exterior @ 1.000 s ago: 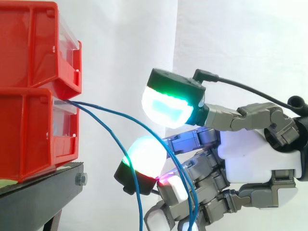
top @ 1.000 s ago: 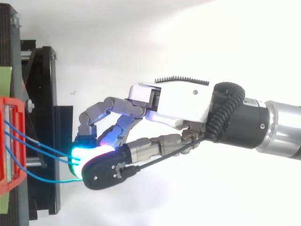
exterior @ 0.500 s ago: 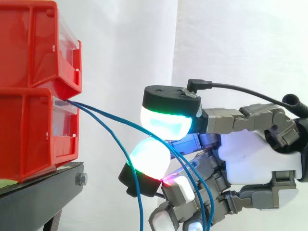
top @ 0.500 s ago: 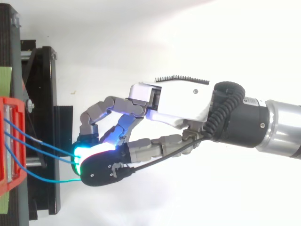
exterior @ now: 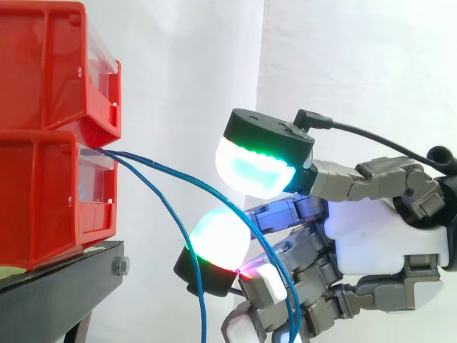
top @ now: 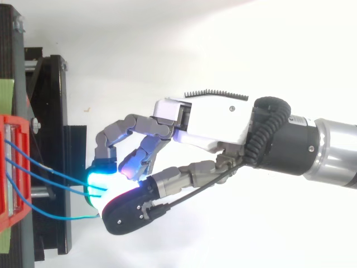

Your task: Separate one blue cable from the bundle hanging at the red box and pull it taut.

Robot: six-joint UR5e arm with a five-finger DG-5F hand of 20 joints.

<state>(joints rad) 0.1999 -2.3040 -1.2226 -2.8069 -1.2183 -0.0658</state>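
**A:** Status on the hand (exterior: 371, 243)?

**B:** We've lost the pinch. Half a second ago the glowing thumb pad (exterior: 257, 164) was pressed down onto the lower finger pad (exterior: 220, 236) with strands between them. Now the thumb is lifted clear and there's an open gap between the two pads. In the top view the thumb has also swung outward, away from the curled fingers.

**A:** So it's holding nothing?

**B:** That's our read. Thumb and finger stand apart with nothing clamped. The other fingers are curled under the palm, and we see nothing in them.

**A:** Where's the bundle?

**B:** The thin blue cables (top: 56, 176) come out of the front of the lower red plastic bin (exterior: 43, 200), which sits on the black metal stand (exterior: 64, 286). In the side view two strands arc through the gap between the pads and drop past the curled fingers. Another falls across the front of the lower finger pad. All sag, nothing is taut. In the top view we count three strands at the bin, and the outermost runs toward the thumb tip. We can't tell if it touches.

**A:** What does that mean for the task?

**B:** We judge the separation isn't done and the pull hasn't started. Two strands are still lined up in the gap, so closing on them again looks feasible. The risk is that the strands run close together at the finger pad, so we could catch two.
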